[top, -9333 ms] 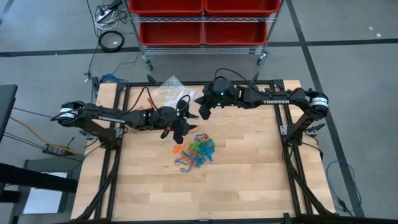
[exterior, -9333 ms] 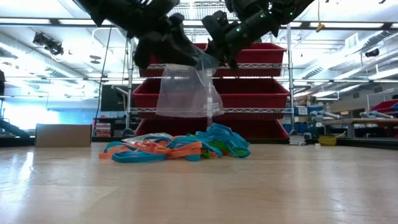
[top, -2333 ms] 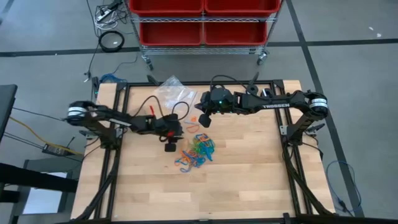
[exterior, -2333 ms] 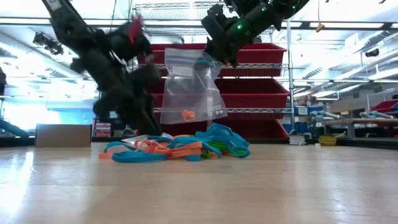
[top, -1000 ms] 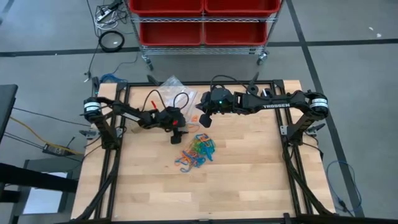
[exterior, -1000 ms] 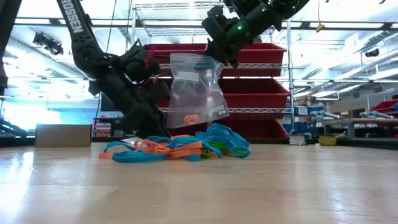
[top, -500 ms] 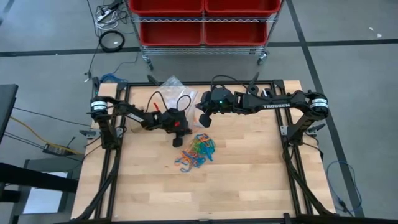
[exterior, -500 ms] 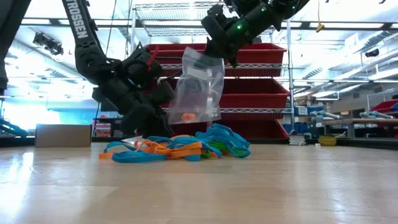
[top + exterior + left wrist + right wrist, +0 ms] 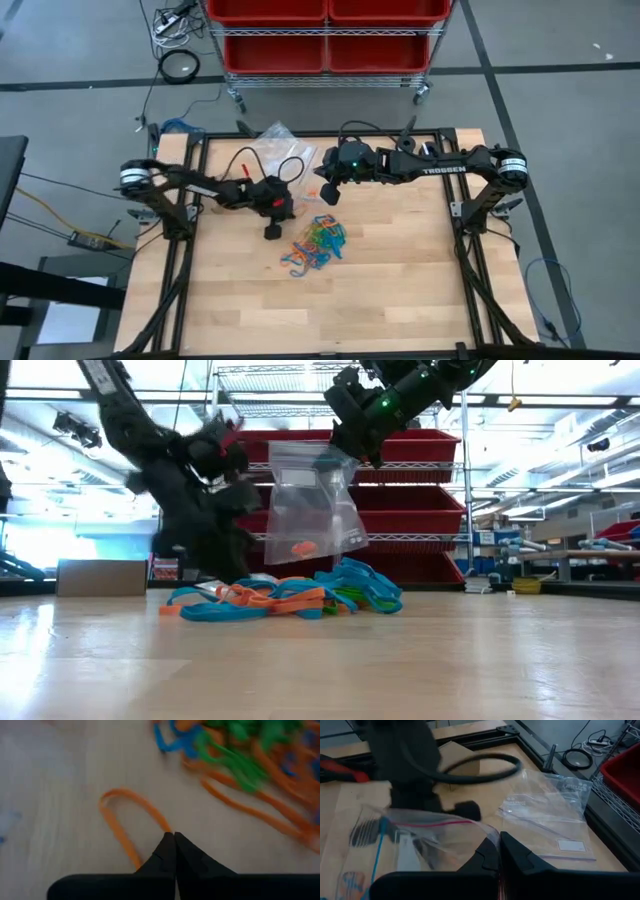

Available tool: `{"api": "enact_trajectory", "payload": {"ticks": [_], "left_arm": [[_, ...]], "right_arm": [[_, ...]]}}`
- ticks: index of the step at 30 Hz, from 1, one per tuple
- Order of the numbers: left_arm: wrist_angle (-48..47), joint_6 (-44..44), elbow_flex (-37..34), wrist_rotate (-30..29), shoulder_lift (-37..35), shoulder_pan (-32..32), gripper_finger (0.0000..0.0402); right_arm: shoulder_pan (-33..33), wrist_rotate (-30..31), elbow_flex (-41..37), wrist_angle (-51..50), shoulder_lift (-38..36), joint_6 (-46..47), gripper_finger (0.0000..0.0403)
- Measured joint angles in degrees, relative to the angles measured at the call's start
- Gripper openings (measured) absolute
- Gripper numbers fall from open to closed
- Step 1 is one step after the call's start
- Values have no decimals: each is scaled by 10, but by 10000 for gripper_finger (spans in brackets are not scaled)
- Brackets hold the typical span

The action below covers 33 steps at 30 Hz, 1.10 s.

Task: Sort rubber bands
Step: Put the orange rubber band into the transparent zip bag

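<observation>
A pile of orange, blue and green rubber bands (image 9: 315,245) lies mid-table, also in the low view (image 9: 290,595). My left gripper (image 9: 272,231) is low at the pile's left side, shut on one orange rubber band (image 9: 125,817). My right gripper (image 9: 325,192) is above the pile's far side, shut on a clear plastic bag (image 9: 310,510). The bag hangs below it with an orange band (image 9: 300,547) inside. My left gripper pinches the orange rubber band between its two fingertips, at one end of its loop (image 9: 167,827). The fingers come slanting down from the table's left. The rest of the loop (image 9: 107,802) stretches out ahead over the wood. My right gripper pinches the clear bag by its top edge (image 9: 487,834), near the red zip line, between its two fingers. The fingers come from above. The bag hangs clear of the table below them, above the pile.
More clear bags (image 9: 278,145) lie flat at the table's far edge, also in the right wrist view (image 9: 550,815). A wire cart with red bins (image 9: 325,30) stands beyond the table. Bare wood (image 9: 380,300) stretches toward the near and right edges.
My left gripper has gone from the pile's far-left edge a little toward the table's left and near edges. The bag under my right gripper swung tilted half a second ago and now hangs straighter.
</observation>
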Motion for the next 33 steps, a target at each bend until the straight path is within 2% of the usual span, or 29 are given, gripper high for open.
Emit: {"api": "enact_trajectory", "payload": {"ticks": [5,11,21,28,33], "left_arm": [[-89,1,1,-22,-96,-30,1],[-133,-2,3,-54,-178,-55,1],[-149,-6,9,-61,-181,-71,0],[-204,-9,69,-60,-182,-119,0],[-258,1,139,-89,-182,-165,0]], "right_arm": [[0,0,0,1,0,0,0],[0,0,0,3,0,0,0],[0,0,0,-2,0,6,0],[-4,0,0,-6,0,6,0],[-6,0,0,-10,0,6,0]]}}
